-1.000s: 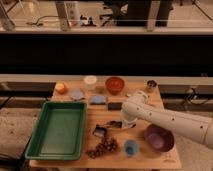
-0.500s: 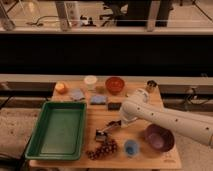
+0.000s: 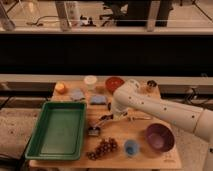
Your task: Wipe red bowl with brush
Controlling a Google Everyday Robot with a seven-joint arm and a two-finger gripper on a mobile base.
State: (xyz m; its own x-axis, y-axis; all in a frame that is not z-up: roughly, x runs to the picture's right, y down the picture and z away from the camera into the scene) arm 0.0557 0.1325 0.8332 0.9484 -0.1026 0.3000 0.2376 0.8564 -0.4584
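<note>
While the round red-orange bowl (image 3: 114, 83) sits at the wooden table's (image 3: 120, 132) 12 o'clock, the gripper (image 3: 109, 118) hangs centrally, the black-handled pale-bristled brush (image 3: 95, 130) at its 7 o'clock; grip state indeterminate.

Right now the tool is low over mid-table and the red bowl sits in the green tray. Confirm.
Wrong: the camera view shows the red bowl at the back of the table, outside the green tray. The tool is low over mid-table.

The gripper (image 3: 111, 118) is seen low over the table (image 3: 120, 134), seemingly at the handle of the brush (image 3: 95, 130), just right of the green tray (image 3: 57, 131). The red bowl (image 3: 114, 83) is set apart at the far edge, behind 1 white arm (image 3: 150, 107).
</note>
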